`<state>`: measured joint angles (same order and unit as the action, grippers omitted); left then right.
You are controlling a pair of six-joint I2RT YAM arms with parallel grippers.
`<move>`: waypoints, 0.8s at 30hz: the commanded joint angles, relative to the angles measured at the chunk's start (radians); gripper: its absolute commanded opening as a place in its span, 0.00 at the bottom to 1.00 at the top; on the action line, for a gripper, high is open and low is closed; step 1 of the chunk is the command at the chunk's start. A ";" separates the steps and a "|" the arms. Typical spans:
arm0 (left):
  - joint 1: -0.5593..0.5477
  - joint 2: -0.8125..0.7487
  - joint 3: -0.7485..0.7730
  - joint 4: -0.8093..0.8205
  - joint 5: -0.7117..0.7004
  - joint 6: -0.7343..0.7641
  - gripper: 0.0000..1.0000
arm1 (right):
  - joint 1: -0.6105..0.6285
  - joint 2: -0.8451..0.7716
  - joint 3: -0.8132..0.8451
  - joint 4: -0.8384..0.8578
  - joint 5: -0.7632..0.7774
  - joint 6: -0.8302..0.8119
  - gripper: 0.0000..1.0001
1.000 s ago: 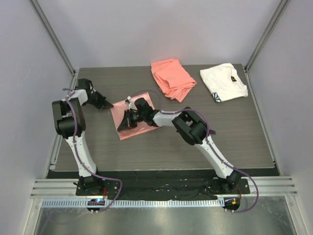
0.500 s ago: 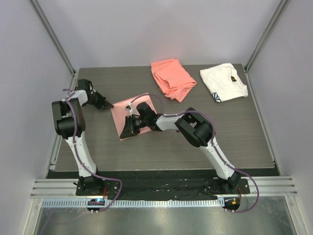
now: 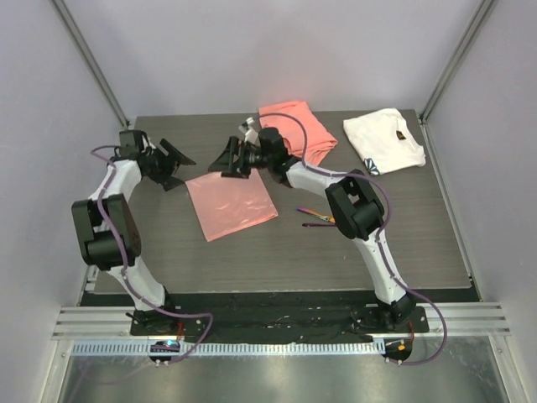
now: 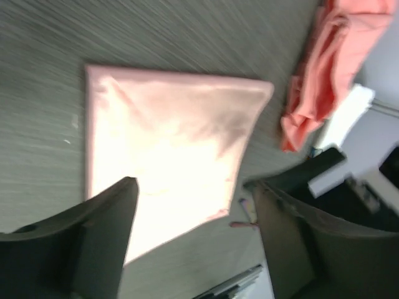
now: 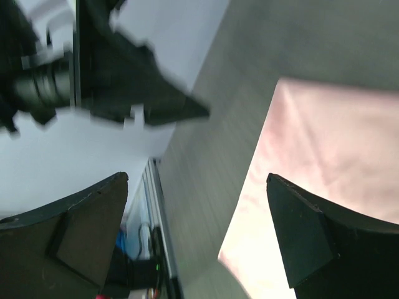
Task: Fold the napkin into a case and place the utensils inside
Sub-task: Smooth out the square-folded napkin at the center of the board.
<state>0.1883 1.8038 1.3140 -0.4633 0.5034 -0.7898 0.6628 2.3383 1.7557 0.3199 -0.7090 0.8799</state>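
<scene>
Top external view: the napkin (image 3: 231,206) lies flat on the table (image 3: 403,243), left of centre, its corners turned a little off the table's edges. The left gripper (image 3: 178,158) hangs at the napkin's 10 o'clock, its jaws spread wide and holding nothing. The right gripper (image 3: 228,159) hangs at the napkin's 12 o'clock, beyond the far edge, likewise released and empty. The two grippers face each other across a gap. The utensils (image 3: 317,218) lie together on the bare table at the napkin's 3 o'clock, apart from the cloth and beside the right arm. A coral-orange cloth (image 3: 302,134) sits at the napkin's 1 o'clock by the far edge, and a white cloth (image 3: 383,141) sits further out at 2 o'clock.

Left wrist view: the left gripper (image 4: 193,182) shows both dark fingers (image 4: 106,237) parted, with nothing between them. The napkin (image 4: 168,137) is spread below and beyond them. The coral-orange cloth (image 4: 324,75) is at 2 o'clock, and the utensils (image 4: 243,219) show as a small blurred purple streak just off the napkin's corner.

Right wrist view: the right gripper (image 5: 197,179) is wide apart and empty, its fingers (image 5: 93,230) low in the frame. The napkin (image 5: 324,143) fills the 3 o'clock side, lying on the table (image 5: 249,62). The left gripper (image 5: 124,81) shows, blurred, at 10 o'clock.
</scene>
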 commanded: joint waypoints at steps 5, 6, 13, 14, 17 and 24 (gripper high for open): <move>-0.016 -0.213 -0.367 0.345 0.142 -0.175 0.29 | -0.034 0.228 0.313 0.059 0.101 0.105 0.98; -0.019 -0.219 -0.422 0.386 0.149 -0.186 0.23 | -0.032 0.258 0.349 0.071 0.117 0.116 0.98; -0.137 -0.184 -0.505 0.561 0.126 -0.233 0.14 | -0.032 0.371 0.488 0.010 0.146 0.114 0.96; -0.154 -0.181 -0.518 0.587 0.118 -0.238 0.17 | -0.034 0.375 0.487 0.008 0.148 0.105 0.96; -0.161 -0.182 -0.604 0.662 0.096 -0.275 0.36 | -0.040 0.388 0.479 0.004 0.160 0.091 0.96; -0.164 -0.129 -0.766 0.901 0.067 -0.362 0.81 | -0.048 0.389 0.449 0.001 0.180 0.094 0.96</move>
<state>0.0231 1.6497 0.6197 0.2241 0.6113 -1.0943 0.6216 2.7361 2.1929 0.3111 -0.5591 0.9882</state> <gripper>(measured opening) 0.747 0.962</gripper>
